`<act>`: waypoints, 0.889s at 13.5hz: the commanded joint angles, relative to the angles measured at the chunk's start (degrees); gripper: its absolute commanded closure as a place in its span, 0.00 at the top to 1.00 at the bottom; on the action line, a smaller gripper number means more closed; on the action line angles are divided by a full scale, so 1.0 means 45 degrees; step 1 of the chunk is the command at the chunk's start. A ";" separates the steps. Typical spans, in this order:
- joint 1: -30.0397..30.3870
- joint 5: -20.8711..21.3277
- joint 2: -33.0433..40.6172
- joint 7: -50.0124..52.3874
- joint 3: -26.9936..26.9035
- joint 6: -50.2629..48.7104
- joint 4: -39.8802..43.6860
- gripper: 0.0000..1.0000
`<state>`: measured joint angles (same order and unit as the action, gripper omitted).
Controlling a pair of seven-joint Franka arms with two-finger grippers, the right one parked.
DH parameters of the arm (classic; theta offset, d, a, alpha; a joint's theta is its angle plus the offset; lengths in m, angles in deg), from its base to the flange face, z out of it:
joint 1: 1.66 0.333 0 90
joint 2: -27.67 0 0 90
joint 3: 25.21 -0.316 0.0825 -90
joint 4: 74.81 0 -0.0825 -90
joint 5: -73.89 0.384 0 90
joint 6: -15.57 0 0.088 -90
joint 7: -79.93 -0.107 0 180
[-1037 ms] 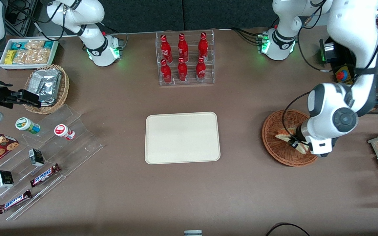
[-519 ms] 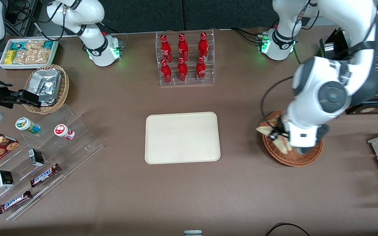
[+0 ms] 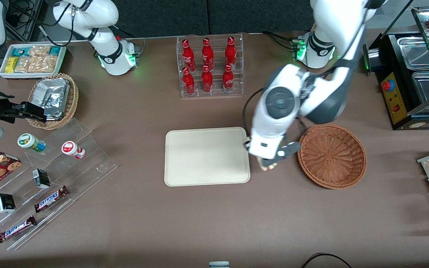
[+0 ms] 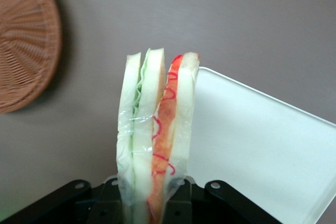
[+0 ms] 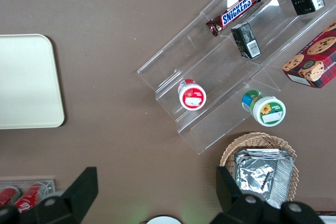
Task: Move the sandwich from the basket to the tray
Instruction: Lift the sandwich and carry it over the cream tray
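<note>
My left gripper [image 3: 268, 163] hangs above the table in the gap between the tray [image 3: 207, 156] and the reddish-brown basket [image 3: 331, 156], close to the tray's edge. It is shut on the sandwich [image 4: 157, 135], a wrapped wedge of white bread with green and orange-red layers, standing up between the fingers [image 4: 181, 205]. In the front view only a small tip of the sandwich [image 3: 266, 166] shows under the wrist. The basket [image 4: 23, 40] holds nothing, and the tray [image 4: 262, 150] is bare.
A clear rack of red bottles [image 3: 210, 67] stands farther from the front camera than the tray. Toward the parked arm's end lie a tan basket of foil packs [image 3: 52, 98], a snack box [image 3: 32, 59] and clear shelves with bars and cups [image 3: 47, 178]. A metal warmer [image 3: 415, 82] stands toward the working arm's end.
The gripper lifted the sandwich out of the basket and carried it toward the tray; the basket now holds nothing.
</note>
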<state>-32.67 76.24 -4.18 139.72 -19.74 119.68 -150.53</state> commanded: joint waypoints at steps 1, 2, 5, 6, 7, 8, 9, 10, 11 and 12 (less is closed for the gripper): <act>-0.1112 0.0317 -0.1804 -0.0044 -0.0181 0.0802 0.1807 0.10; -0.1386 0.0317 -0.2118 -0.0044 -0.0181 0.1408 0.1847 0.10; -0.1876 0.0298 -0.3017 0.0014 -0.0026 0.2565 0.1906 0.13; -0.1858 0.0298 -0.3290 0.0053 0.0401 0.2585 0.2099 0.13; -0.1857 0.0298 -0.3505 0.0015 0.0579 0.2566 0.2140 0.13; -0.1877 0.0298 -0.3682 -0.0082 0.0620 0.2566 0.2160 0.12; -0.1877 0.0336 -0.3857 -0.0180 0.0814 0.2508 0.2160 0.13; -0.1877 0.0356 -0.4014 -0.0606 0.0951 0.2411 0.2141 0.13; -0.1877 0.0356 -0.4112 -0.1268 0.0952 0.2371 0.2121 0.12; -0.1877 0.0356 -0.4248 -0.1564 0.0952 0.2351 0.2121 0.12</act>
<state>-41.06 77.13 -21.36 135.75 -15.81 131.70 -143.50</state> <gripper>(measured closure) 0.837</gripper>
